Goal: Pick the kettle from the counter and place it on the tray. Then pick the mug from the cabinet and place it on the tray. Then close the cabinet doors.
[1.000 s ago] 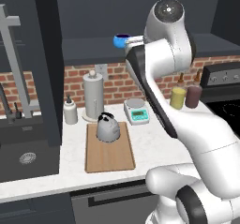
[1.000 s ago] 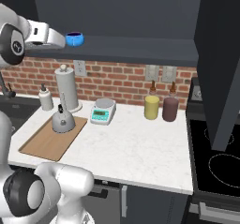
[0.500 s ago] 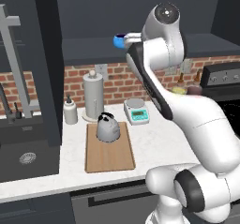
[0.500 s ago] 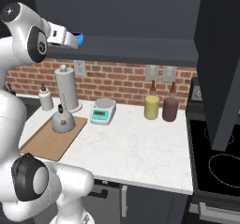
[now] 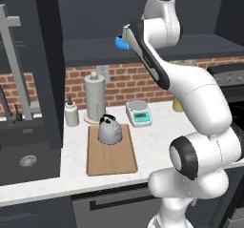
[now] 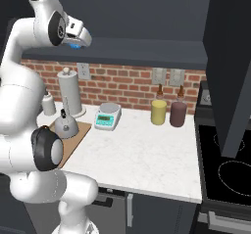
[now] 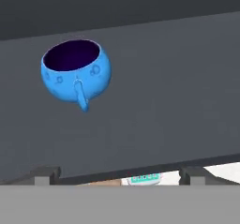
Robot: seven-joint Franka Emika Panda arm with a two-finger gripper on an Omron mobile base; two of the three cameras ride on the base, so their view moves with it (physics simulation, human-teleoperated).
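The cabinet [image 5: 143, 50] stands open above the counter [image 6: 147, 154], with one door [image 5: 47, 65] hanging in front of the sink side. On the counter the tray [image 5: 111, 150] lies flat, and the kettle [image 5: 110, 129] already sits on its far end (so the first step looks done). The mug [image 7: 76, 73] is on the cabinet shelf, upright, its handle turned toward the hand. The gripper [image 7: 117, 178] is raised to shelf height, its fingers spread wide with nothing between them, the mug ahead and off to one side. Left to do, by my judgement: grasp the mug, carry it to the tray, then shut the doors.
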